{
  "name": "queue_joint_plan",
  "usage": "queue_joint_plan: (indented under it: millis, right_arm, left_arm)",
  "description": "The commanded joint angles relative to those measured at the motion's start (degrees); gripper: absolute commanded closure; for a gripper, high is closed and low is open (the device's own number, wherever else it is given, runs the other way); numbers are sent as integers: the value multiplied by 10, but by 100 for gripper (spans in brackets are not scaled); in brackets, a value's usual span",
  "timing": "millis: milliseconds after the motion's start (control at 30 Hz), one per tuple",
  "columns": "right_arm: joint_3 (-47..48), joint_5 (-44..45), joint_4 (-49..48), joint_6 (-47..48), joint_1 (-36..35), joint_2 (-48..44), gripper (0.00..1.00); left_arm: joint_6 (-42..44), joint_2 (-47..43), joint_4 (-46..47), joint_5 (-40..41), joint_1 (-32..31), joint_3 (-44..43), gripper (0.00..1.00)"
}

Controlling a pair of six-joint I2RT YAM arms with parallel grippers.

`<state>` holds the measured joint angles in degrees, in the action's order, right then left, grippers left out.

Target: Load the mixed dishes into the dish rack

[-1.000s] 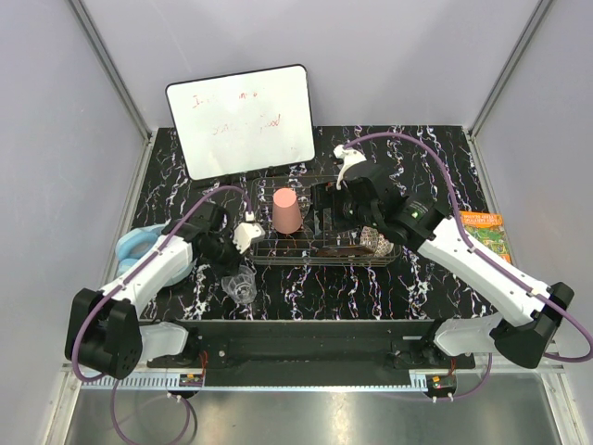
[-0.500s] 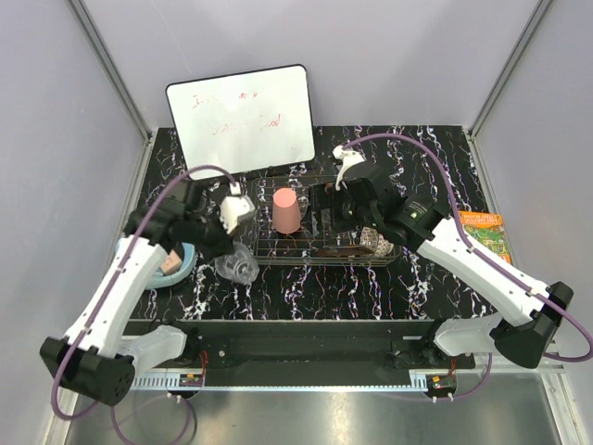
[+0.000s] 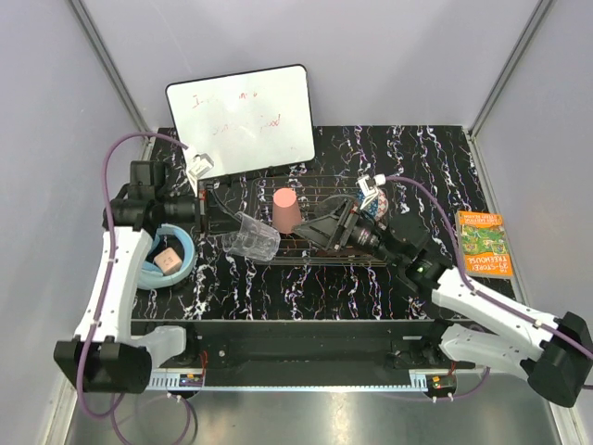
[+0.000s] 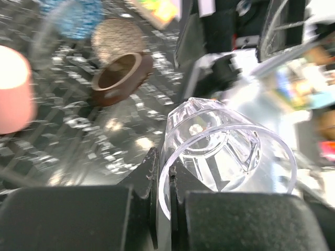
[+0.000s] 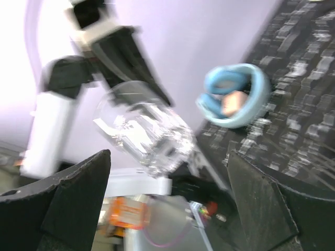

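Note:
My left gripper (image 3: 225, 221) is shut on the rim of a clear glass (image 3: 252, 238) and holds it tilted in the air at the left end of the dark wire dish rack (image 3: 306, 256). In the left wrist view the glass rim (image 4: 220, 151) sits pinched between the fingers of that gripper (image 4: 165, 172). A pink cup (image 3: 287, 210) stands upside down in the rack. A brown-rimmed dish (image 4: 123, 78), a cream-gold bowl (image 4: 118, 37) and a blue patterned bowl (image 4: 73, 11) lie at the rack's right end. My right gripper (image 3: 321, 228) is open and empty over the rack, facing the glass (image 5: 146, 137).
A plain light-blue bowl (image 3: 163, 262) with a pink block in it sits at the left, and shows in the right wrist view (image 5: 235, 97). A white whiteboard (image 3: 241, 119) leans at the back. An orange book (image 3: 484, 243) lies at the right.
My left arm has lifted the clear glass off the table in front of the rack and carried it up to the rack's left end. My right arm has pulled back and turned toward the glass.

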<state>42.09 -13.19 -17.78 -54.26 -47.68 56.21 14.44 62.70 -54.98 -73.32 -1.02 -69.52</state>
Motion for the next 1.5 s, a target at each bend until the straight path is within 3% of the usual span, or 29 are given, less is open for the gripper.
queue_joint_plan:
  millis: [0, 233, 467, 733, 1067, 1300, 1367, 1400, 1467]
  right_arm:
    - [-35, -52, -300, -117, -3, 24, 0]
    - [-23, -96, -359, -157, -2, 116, 0]
    - [-20, -117, -330, -140, -2, 138, 0]
    - [-12, -141, -360, -150, -3, 188, 0]
    - [41, -150, -594, -255, -7, 348, 0]
    - [75, -162, -635, -253, -9, 377, 0]
    - [83, -171, -642, -261, -9, 383, 15]
    - [91, -182, -646, -265, -9, 391, 34]
    - [99, -190, -655, -283, -9, 400, 50]
  left_arm:
    - [-86, 44, 71, -230, 4, 8, 100]
    - [-68, 92, 35, -233, -1, -22, 100]
    - [-67, 106, 32, -233, -1, -53, 100]
    - [-43, 134, 20, -233, -2, -55, 100]
    - [-31, 161, 7, -233, -20, -76, 100]
    - [-12, 165, 1, -232, -29, -60, 100]
    - [-7, 166, -2, -233, -29, -60, 100]
    - [-6, 167, -3, -232, -28, -60, 100]
    - [-5, 169, -5, -232, -28, -61, 100]
